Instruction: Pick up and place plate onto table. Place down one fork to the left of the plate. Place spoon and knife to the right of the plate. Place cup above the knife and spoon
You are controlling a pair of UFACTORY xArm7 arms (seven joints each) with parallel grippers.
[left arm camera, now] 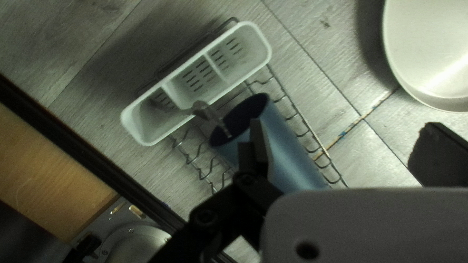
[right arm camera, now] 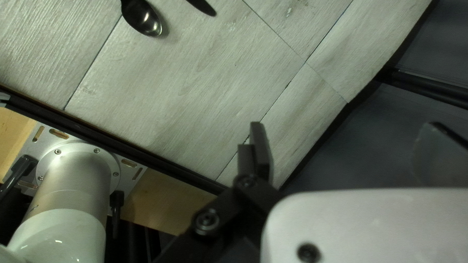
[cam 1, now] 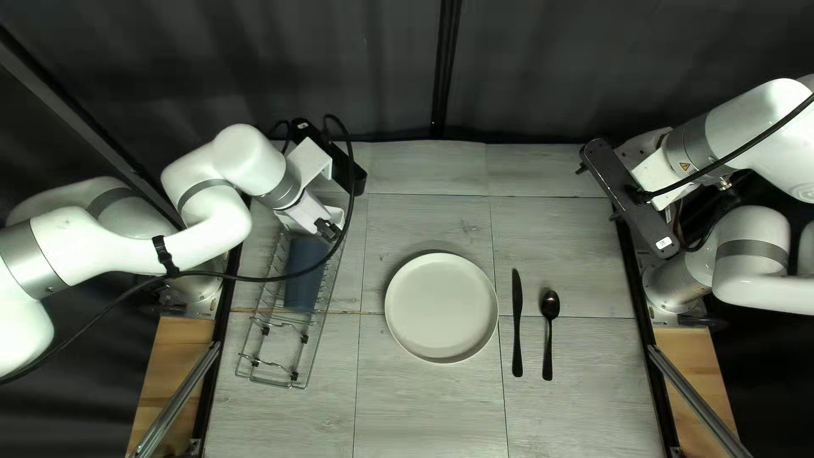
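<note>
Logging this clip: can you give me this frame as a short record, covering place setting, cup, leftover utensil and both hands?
plate: on the table
knife: right of the plate
spoon: right of the knife
cup: blue, in the wire rack, not yet placed
holder: white, divided
utensil: one leaning from the holder, kind unclear
left hand: open, above the rack
right hand: open, holding nothing
fork: none beside the plate
</note>
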